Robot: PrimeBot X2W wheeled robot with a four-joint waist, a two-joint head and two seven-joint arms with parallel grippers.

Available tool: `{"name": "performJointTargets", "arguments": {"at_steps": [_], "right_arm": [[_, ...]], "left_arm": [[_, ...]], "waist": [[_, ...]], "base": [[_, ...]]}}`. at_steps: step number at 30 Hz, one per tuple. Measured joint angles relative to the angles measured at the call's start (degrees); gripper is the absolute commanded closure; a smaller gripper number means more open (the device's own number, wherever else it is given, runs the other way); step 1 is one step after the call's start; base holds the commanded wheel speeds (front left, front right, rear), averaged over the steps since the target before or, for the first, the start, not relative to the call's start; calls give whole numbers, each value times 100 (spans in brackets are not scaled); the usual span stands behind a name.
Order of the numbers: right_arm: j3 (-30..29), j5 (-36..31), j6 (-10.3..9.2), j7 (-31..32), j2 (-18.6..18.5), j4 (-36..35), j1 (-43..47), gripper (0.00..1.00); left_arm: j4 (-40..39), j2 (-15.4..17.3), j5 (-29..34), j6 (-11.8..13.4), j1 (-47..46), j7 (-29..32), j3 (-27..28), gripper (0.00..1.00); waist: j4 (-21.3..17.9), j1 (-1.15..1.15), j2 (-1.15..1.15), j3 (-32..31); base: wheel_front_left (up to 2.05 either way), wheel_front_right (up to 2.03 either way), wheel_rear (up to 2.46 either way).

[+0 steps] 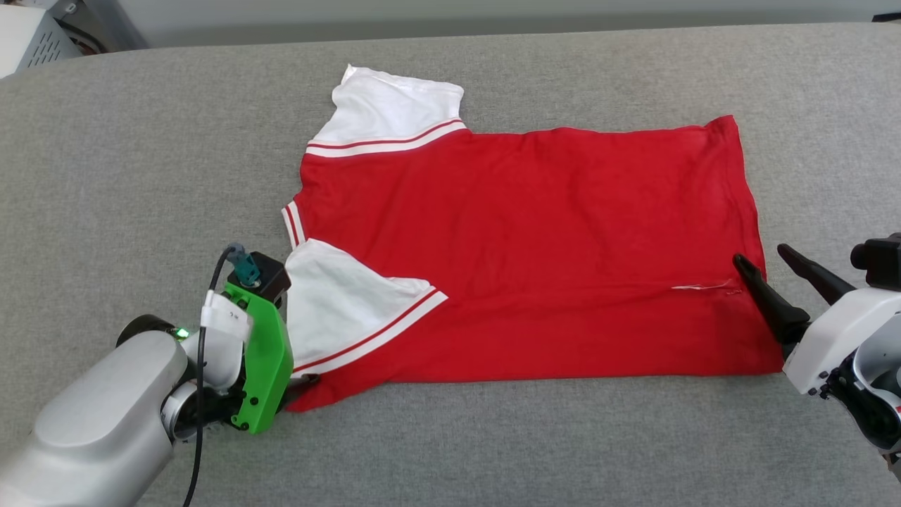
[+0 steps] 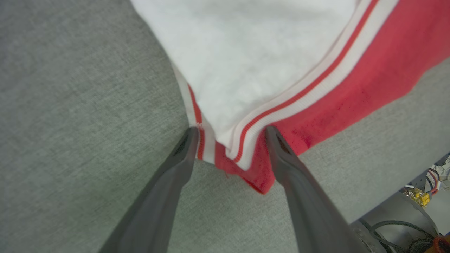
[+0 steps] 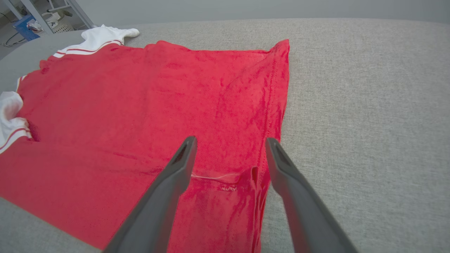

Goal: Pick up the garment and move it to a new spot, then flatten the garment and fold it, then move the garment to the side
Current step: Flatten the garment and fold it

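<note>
The garment [image 1: 528, 246] lies spread on the grey table [image 1: 141, 141], red side up, collar end to the left and hem to the right. Its two white sleeves are at the left, and no print shows. My left gripper [image 2: 231, 129] is open, its fingers straddling the striped corner of the near sleeve [image 2: 263, 52]; in the head view its green mount [image 1: 264, 352] sits at that sleeve's left edge. My right gripper [image 1: 760, 253] is open at the near right hem. In the right wrist view, its fingertips [image 3: 191, 140] hover above a small crease with a white thread [image 3: 214, 176].
The table's near edge runs well below the garment. Cables and wires [image 2: 422, 196] hang past that edge beside my left arm. A white perforated box [image 1: 35, 35] stands beyond the far left corner. Bare grey cloth surrounds the garment on all sides.
</note>
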Motion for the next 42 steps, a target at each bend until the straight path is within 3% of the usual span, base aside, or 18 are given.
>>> {"name": "performJointTargets", "arguments": {"at_steps": [2,9,13,19,22,26,31,36,37,38,39,42], "right_arm": [[-10,-85,0,46,-32,-35,-3,0],[-47,-475,0,453,-424,-371,-215,0],[36,-524,0,1325,-851,-742,-266,0],[118,-16,0,2996,-1282,-1020,-236,0],[159,65,0,3481,-1246,-929,-175,0],[288,-14,0,3675,-977,-606,-130,0],[455,-204,0,3511,-561,-14,-125,0],[714,-286,-9,3228,-533,207,-153,0],[737,-256,-9,3150,-530,213,-171,25],[761,-198,-9,3041,-521,226,-186,80],[801,-147,-9,2952,-527,222,-191,100],[916,-119,-7,2659,-563,170,-205,100]], "left_arm": [[53,0,58,-2,21,-163,-4,100],[94,-52,141,8,201,-836,91,100],[-161,-12,196,109,285,-980,99,100],[-703,127,385,313,366,-1114,118,100],[-934,178,421,416,370,-1115,127,100],[-1116,180,448,506,371,-1092,118,100],[-1161,176,460,565,371,-1095,125,100],[-1104,170,449,606,417,-1196,143,100],[-1089,171,436,606,445,-1230,156,100],[-1066,171,407,608,487,-1279,176,100],[-1044,174,400,608,529,-1321,188,100],[-996,183,332,608,662,-1386,211,100]], "waist": [[-25,0,0,18],[-18,0,0,-124],[35,0,0,-258],[139,0,0,-349],[160,0,0,-311],[195,0,0,-211],[246,0,0,-43],[262,0,0,51],[256,0,0,49],[247,0,0,35],[237,0,0,12],[196,0,0,-100]], "base": [[0,0,0],[0,0,0],[0,0,0],[0,0,0],[0,0,0],[0,0,0],[0,0,0],[0,0,0],[0,0,0],[0,0,0],[0,0,0],[0,0,0]]}}
